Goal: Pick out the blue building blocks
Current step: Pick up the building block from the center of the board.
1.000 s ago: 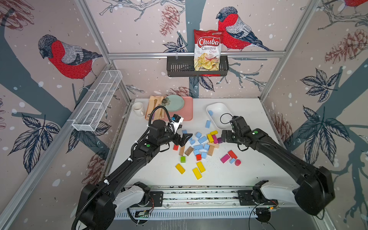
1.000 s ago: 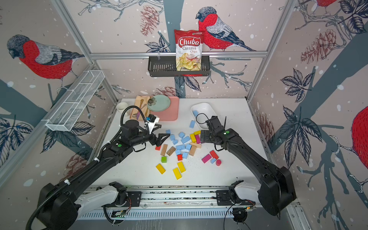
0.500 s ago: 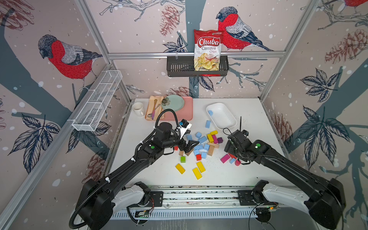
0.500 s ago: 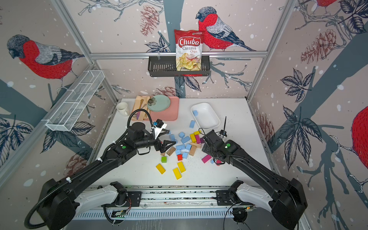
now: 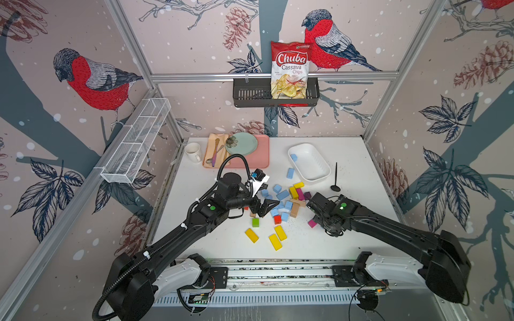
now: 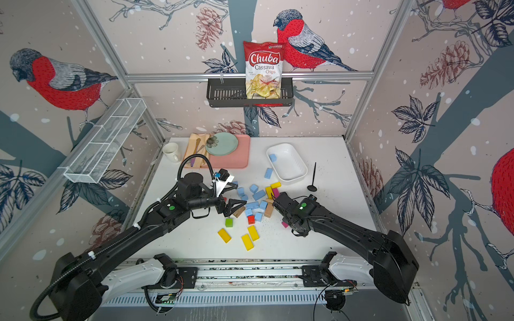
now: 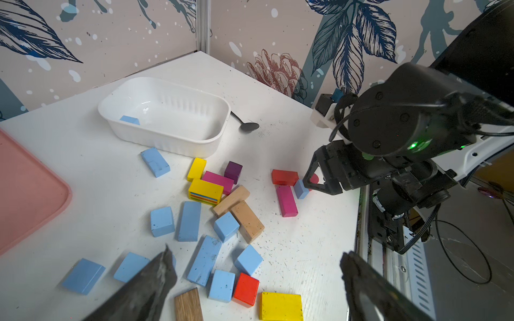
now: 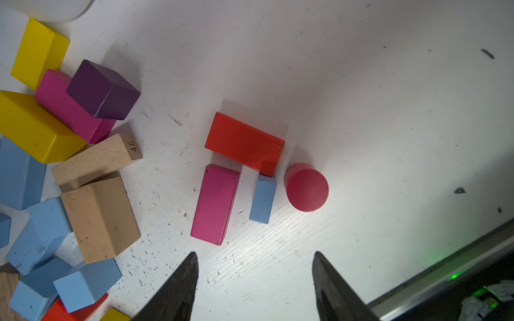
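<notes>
A: What sits on the desk [image 5: 306, 250]?

B: Along the far edge there is a white mug [image 5: 194, 152] with a pink tray [image 5: 258, 155] beside it. To the right are a white tub [image 5: 311, 164] and, just beside it, a black spoon [image 5: 335, 188].

A: And the middle?

B: Loose blocks. Most blue building blocks [image 5: 283, 194] lie clustered with plain wooden blocks [image 5: 294, 211], some yellow and magenta ones and a purple cube [image 8: 103, 90]. One blue bar [image 5: 290, 173] lies alone, near the tub.

A: Nearer the front?

B: A green cube [image 5: 255, 222], a red cube [image 5: 277, 219] at the cluster's edge, and three yellow blocks [image 5: 275, 241]. To the right, a small blue bar [image 8: 263, 198] meets a red bar [image 8: 244, 143] at a corner. It lies between a magenta bar [image 8: 215, 204] and a red cylinder [image 8: 306, 189] standing on end.
</notes>
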`<state>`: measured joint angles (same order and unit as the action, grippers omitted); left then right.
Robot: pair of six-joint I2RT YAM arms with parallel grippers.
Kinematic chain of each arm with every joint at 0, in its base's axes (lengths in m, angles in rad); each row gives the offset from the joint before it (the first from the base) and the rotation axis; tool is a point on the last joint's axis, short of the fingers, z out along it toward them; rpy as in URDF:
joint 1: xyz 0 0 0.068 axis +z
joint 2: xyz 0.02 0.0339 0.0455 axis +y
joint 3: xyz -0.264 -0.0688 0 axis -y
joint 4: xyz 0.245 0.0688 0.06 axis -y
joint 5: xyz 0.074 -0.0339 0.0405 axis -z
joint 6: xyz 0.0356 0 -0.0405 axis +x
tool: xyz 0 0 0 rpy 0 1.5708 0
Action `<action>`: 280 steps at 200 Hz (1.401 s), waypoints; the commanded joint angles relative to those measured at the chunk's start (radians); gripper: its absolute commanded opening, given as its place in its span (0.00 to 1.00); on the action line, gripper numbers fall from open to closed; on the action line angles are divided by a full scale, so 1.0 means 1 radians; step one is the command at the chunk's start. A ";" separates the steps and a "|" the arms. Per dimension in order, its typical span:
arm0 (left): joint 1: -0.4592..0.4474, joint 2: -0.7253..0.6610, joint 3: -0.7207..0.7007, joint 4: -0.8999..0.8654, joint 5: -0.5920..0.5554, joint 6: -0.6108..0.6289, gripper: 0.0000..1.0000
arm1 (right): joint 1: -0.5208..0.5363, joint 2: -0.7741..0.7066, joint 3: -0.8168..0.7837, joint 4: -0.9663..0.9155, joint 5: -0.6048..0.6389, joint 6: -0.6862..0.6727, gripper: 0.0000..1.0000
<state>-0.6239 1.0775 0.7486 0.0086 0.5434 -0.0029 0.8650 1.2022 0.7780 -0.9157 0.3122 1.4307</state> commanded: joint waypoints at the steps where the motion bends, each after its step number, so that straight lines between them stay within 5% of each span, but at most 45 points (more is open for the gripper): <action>1: -0.002 -0.002 0.003 -0.012 -0.026 0.016 0.96 | 0.001 0.007 -0.013 0.011 0.005 0.042 0.58; 280: -0.002 -0.002 0.000 -0.024 0.065 0.073 0.96 | -0.131 0.087 -0.161 0.264 -0.068 -0.027 0.19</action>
<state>-0.6250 1.0756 0.7486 -0.0074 0.5991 0.0563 0.7364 1.2789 0.6186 -0.6666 0.2466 1.4147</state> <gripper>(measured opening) 0.963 0.206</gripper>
